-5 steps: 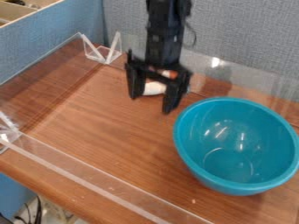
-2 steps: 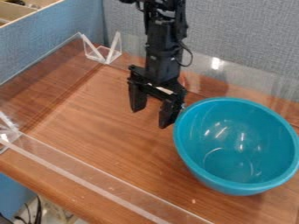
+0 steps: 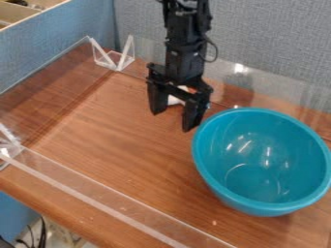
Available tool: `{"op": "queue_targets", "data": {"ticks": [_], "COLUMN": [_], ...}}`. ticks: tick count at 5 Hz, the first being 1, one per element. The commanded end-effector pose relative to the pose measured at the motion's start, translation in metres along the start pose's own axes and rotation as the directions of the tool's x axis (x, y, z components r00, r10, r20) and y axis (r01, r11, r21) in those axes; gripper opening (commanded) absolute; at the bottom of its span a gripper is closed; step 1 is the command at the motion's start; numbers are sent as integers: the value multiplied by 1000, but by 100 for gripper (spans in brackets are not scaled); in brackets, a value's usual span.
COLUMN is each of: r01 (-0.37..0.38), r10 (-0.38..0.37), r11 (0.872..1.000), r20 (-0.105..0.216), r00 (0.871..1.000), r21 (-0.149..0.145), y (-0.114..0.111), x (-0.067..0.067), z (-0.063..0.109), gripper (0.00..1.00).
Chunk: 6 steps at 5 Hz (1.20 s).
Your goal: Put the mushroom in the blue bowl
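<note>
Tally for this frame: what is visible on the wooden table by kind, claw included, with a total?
Blue bowl: 1
Claw, open: 1
Mushroom: 1 (the claw is partly hiding it)
Total: 3

The blue bowl is looking smooth and shiny, like plastic, with bright spots inside. Beside the bowl, the bench is showing brown wood with a soft shine. The see-through wall around it is looking like clear plastic. The tool is looking black and dull.
</note>
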<state>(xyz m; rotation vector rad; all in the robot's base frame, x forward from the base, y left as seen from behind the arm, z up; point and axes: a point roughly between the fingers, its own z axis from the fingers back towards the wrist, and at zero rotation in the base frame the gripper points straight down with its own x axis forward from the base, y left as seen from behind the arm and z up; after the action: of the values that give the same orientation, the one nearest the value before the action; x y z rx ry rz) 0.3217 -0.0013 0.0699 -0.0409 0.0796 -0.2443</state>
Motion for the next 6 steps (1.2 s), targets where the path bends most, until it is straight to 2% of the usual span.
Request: {"op": "queue_targets", "data": {"ticks": [1,3,5,6], "r01": [-22,-38,-39,-56], "r10": [21,37,38,56], "r11": [1000,999,999,998], "r20": [84,96,103,108], "r00": [996,995,994,993], "r21": [11,6,1,-2], "y": [14,4,8,2], "x": [14,41,54,54], "z": [27,27,16,19], "gripper": [100,100,100,100]}}
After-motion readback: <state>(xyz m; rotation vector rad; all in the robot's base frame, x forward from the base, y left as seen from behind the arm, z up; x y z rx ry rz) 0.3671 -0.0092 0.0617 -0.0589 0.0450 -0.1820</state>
